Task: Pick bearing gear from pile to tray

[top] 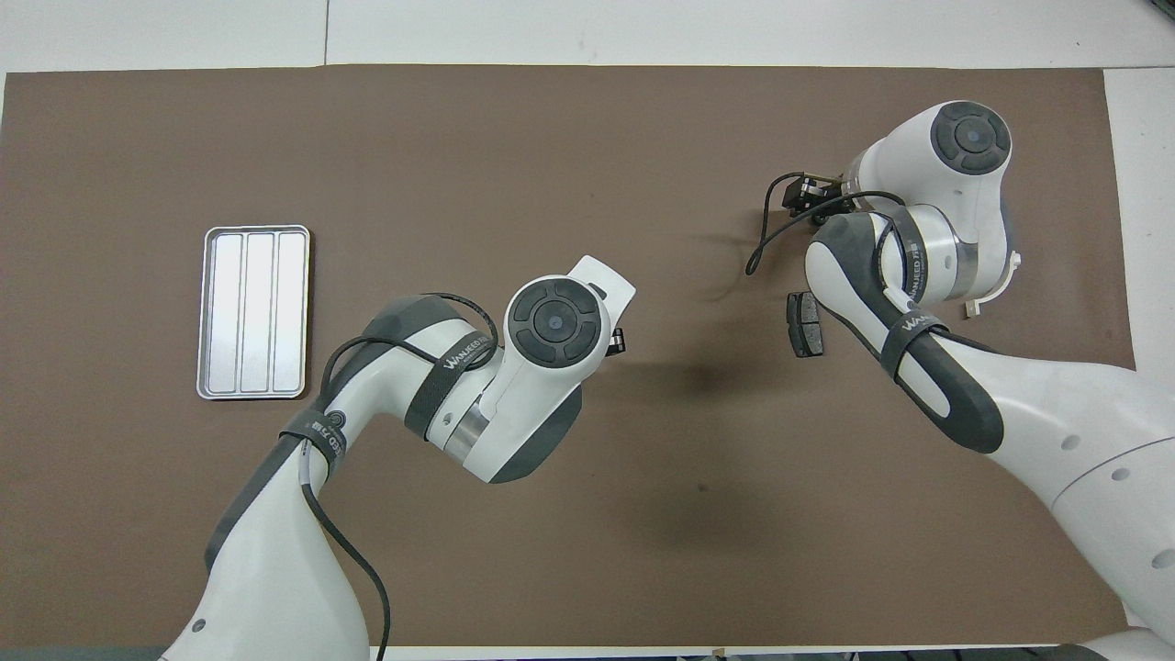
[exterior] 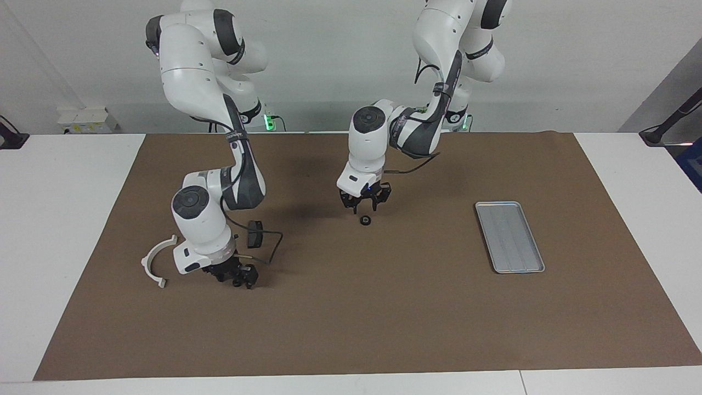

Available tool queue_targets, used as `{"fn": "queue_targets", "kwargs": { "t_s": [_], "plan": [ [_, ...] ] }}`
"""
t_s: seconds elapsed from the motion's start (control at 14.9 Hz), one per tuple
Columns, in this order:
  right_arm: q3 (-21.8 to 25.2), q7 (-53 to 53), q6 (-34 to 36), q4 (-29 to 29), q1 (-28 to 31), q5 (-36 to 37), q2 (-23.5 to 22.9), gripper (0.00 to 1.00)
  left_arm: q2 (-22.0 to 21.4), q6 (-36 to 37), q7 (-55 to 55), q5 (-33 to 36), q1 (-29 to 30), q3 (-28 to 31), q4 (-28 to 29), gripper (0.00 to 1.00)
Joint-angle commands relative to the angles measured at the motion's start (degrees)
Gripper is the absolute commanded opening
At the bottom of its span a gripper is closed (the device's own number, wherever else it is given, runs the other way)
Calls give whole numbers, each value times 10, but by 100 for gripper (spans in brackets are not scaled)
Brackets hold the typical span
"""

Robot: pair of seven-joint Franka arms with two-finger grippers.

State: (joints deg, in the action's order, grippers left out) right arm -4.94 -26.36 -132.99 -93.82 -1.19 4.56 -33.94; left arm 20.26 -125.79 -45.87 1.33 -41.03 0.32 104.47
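Reading the facing view from its left edge: white curved arc (exterior: 155, 261) lies on the brown mat (exterior: 351, 329) at the right arm's end, beside the right arm's wrist. Right gripper (exterior: 237, 278) is low at the mat by the arc; cannot tell whether it is released or clenched, nothing seen in it. One dark brake pad (exterior: 254, 233) lies nearer to the robots than that gripper. Mid-table, left gripper (exterior: 364, 206) hangs just above the mat, fingers (exterior: 377, 202) pointing down and parted, released, grasping nothing. Small black round gear (exterior: 365, 220) sits on the mat directly under and just off its tips, apart from them. Silver ribbed tray (exterior: 510, 237) lies toward the left arm's end, well apart from the gear, nothing in it.

Overhead view, from its left: tray (top: 253, 313) shows its three ribbed lanes clearly. Left arm's wrist covers the left gripper (top: 617, 341) almost wholly, only a dark tip shows, and the gear is hidden under it; facing view alone shows the gear. Brake pad (top: 805, 324) is plain here, beside the right arm's forearm. Right gripper (top: 800, 196) pokes out past the wrist, over the mat. Arc (top: 996, 292) is mostly hidden under the right wrist, only an end shows; facing view gives it whole.
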Motion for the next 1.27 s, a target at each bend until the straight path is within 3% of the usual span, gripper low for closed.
{"fn": "queue_targets", "kwargs": {
  "t_s": [0.0, 0.33, 0.54, 0.67, 0.74, 1.2],
  "plan": [
    [-2, -16, 11, 12, 1, 8, -5, 81, 1, -28, 11, 7, 9, 0, 16, 60],
    [-3, -16, 16, 12, 1, 8, -5, 56, 14, -40, 11, 8, 9, 0, 16, 60],
    [-3, -16, 19, 13, 1, 8, -4, 30, 15, -42, 11, 10, 2, -1, 16, 60],
    [-3, -16, 19, 12, 1, 8, -4, 6, 16, -49, 11, 10, 1, -1, 20, 60],
    [-3, -16, 19, 12, 0, 9, -4, 0, 16, -51, 10, 10, 0, -1, 21, 60],
    [-4, -10, 26, 12, 1, 27, -3, 0, 14, -73, 10, 10, -1, 0, 47, 60]
  ]
}}
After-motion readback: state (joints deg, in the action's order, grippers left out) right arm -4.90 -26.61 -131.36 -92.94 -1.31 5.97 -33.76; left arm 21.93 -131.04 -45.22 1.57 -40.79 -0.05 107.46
